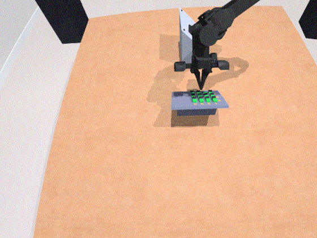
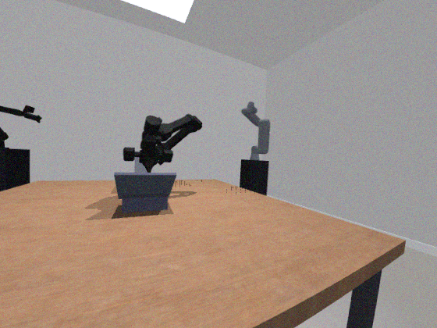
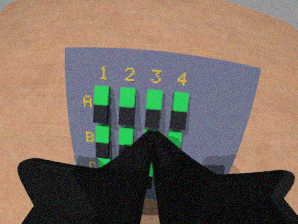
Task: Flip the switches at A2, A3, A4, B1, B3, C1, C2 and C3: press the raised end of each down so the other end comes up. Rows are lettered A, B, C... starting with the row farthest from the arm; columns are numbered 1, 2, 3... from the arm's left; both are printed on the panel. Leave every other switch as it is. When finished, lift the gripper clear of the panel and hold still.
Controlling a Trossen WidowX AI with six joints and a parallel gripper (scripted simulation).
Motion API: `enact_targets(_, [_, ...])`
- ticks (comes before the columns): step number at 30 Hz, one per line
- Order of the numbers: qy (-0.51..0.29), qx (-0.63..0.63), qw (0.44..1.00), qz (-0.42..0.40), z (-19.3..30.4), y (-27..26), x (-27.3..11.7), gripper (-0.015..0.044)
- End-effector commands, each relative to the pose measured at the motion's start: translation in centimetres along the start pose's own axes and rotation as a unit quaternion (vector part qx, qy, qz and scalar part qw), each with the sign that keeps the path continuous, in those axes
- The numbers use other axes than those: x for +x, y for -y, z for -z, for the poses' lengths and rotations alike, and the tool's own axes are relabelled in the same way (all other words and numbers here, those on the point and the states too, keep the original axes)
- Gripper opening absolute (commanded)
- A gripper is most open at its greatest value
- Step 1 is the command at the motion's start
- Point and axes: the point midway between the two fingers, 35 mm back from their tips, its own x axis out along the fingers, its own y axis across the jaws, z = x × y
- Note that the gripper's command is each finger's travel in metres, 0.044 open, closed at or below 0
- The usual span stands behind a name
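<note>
The blue-grey panel (image 1: 181,103) (image 2: 145,187) (image 3: 222,100) carries rows of green-and-black rocker switches. In the wrist view, A1 (image 3: 101,104), A2 (image 3: 127,106), A3 (image 3: 154,108) and A4 (image 3: 179,110) show whole, green half on the far side. B1 (image 3: 102,141) also shows; B2 (image 3: 126,137), B4 (image 3: 175,138) and C1 (image 3: 104,162) show in part. The fingers cover most of B3 and much of row C. Which ends are raised is hard to tell. My gripper (image 1: 201,88) (image 2: 149,170) (image 3: 152,136) is shut and empty, its tips just above the panel's arm side.
The panel stands on a dark blue base (image 1: 196,112) (image 2: 144,204) on the wooden table (image 1: 127,170) (image 2: 218,254). A pale grey upright plate (image 1: 185,42) stands behind the gripper on the arm's side. The gripper's shadow lies on the panel beside the switches (image 1: 178,93).
</note>
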Motion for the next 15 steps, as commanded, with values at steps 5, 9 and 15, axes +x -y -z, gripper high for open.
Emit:
enact_targets(5, [0.004,0.001,1.000,0.001,0.0,0.0,1.2,0.0000])
enact_targets(9, [0.004,0.001,1.000,0.001,0.0,0.0,1.6,0.0000])
enact_targets(15, [0.004,0.001,1.000,0.001,0.0,0.0,2.5,0.0000])
